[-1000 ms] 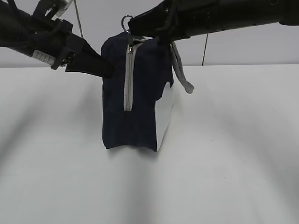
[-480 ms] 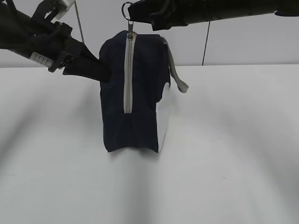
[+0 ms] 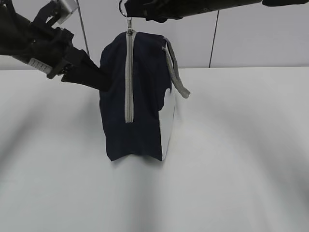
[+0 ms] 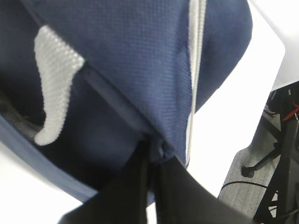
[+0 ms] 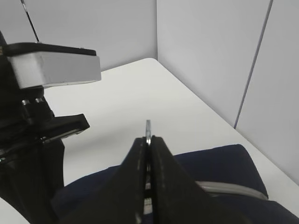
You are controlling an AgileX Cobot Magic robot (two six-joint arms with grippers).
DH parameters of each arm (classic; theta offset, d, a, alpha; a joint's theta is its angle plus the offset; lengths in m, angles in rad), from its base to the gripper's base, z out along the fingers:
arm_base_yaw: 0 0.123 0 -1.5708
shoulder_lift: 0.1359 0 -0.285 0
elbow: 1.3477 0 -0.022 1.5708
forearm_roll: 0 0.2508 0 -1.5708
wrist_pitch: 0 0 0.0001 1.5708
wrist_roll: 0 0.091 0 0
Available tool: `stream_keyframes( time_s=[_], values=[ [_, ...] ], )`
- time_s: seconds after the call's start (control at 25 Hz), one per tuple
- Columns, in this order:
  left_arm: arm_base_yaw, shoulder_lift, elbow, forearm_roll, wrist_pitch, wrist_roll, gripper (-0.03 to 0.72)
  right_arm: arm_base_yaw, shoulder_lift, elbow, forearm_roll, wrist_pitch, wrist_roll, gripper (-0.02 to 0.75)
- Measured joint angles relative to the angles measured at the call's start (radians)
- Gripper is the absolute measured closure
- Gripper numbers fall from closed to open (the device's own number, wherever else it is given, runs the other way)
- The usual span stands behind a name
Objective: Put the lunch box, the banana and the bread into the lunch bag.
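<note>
The navy lunch bag (image 3: 145,96) stands on end on the white table, its grey zipper (image 3: 128,77) running vertically. My right gripper (image 3: 126,10) is above the bag, shut on the zipper's ring pull (image 5: 148,127), and holds it taut. My left gripper (image 3: 102,81) is shut on the bag's navy fabric at its left side. In the left wrist view its fingers (image 4: 135,177) pinch a fold of fabric beside the zipper (image 4: 194,70). The lunch box, banana and bread are out of view.
A grey strap handle (image 3: 176,72) hangs off the bag's right side, and another shows in the left wrist view (image 4: 53,84). The white table (image 3: 231,159) spreads around the bag. Grey wall panels stand behind. Past the table's edge are stand legs (image 4: 275,154).
My right gripper has moved up and left with the ring pull, drawing the zipper taut and stretching the bag taller. My left gripper has shifted slightly left, still holding the fabric.
</note>
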Motion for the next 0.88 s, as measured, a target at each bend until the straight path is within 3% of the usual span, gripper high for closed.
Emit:
stream_keyframes(
  time_s=[0.16,0.56,0.88],
  values=[
    [0.000,0.000,0.000,0.030,0.004,0.000,0.685,0.000,0.045,-0.051,-0.048,-0.004,0.044,0.754],
    [0.000,0.000,0.000,0.055,0.008,-0.007,0.685,-0.062,0.146,-0.166,-0.056,-0.090,0.116,0.754],
    [0.000,0.000,0.000,0.087,0.003,-0.026,0.685,-0.066,0.202,-0.250,-0.056,-0.120,0.142,0.754]
  ],
)
